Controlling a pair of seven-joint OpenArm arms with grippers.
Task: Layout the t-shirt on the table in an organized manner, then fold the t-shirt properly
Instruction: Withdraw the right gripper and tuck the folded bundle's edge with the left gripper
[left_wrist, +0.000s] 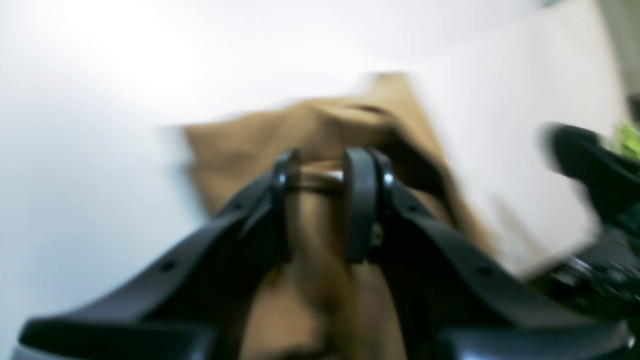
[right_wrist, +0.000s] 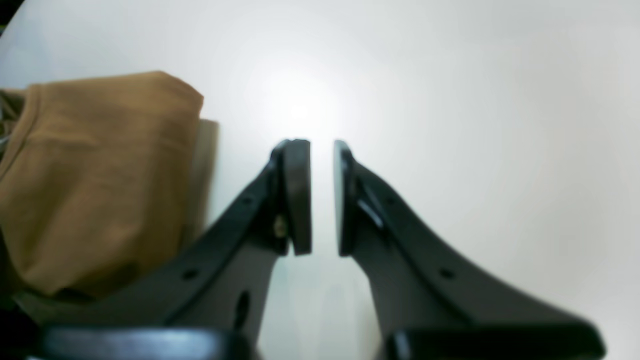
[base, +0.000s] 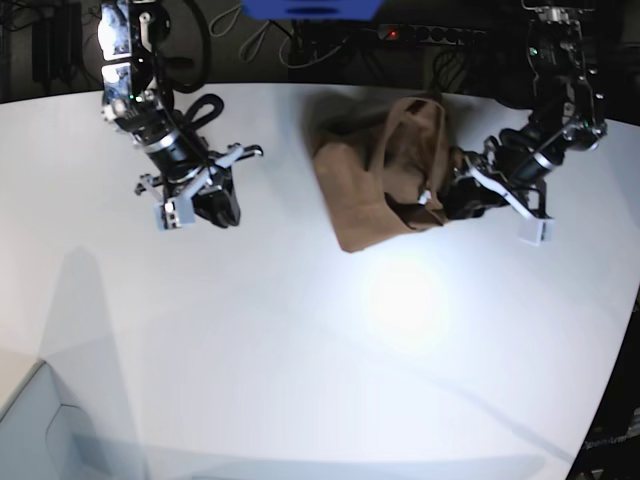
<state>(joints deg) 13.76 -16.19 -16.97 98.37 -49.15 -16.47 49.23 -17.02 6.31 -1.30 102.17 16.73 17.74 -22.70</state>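
T-shirt bunched in upper centre of base view on white tabletop — one flap lifted. Left pincer at shirt's right edge, part open above the brown fabric; wrist view blurred but cloth sits below the pads. Right pincer upper left of base view, well apart from shirt — narrow gap between pads, holding nothing.
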